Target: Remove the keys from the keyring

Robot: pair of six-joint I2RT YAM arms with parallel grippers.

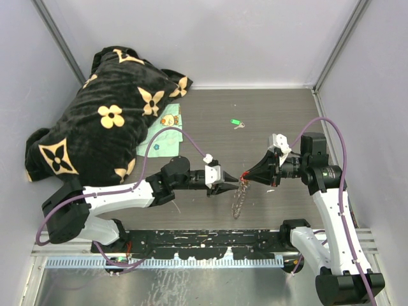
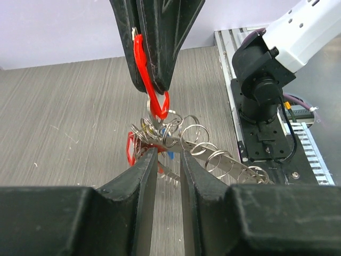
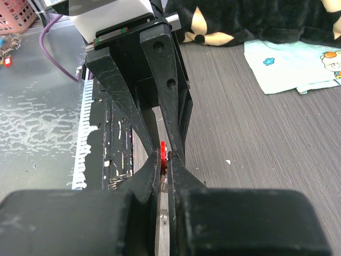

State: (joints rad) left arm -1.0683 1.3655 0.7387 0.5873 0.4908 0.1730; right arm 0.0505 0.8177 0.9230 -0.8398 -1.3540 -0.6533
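The keyring (image 1: 238,203) hangs in the air between my two grippers, its chain of silver split rings (image 2: 229,162) dangling towards the table. My left gripper (image 1: 228,186) is part open at the bunch of rings at its top (image 2: 169,157). A silver key (image 2: 169,174) and a red tag (image 2: 130,149) show at its fingertips. My right gripper (image 1: 246,177) faces it from the right and is shut on a red key tag (image 3: 162,156), which is stretched upward in the left wrist view (image 2: 141,64). A key with a green tag (image 1: 236,122) lies alone on the table farther back.
A black blanket with cream flowers (image 1: 108,121) fills the back left, with a pale green cloth (image 1: 162,137) beside it. The black mounting rail (image 1: 204,239) runs along the near edge. A pink basket (image 3: 16,16) stands off the table.
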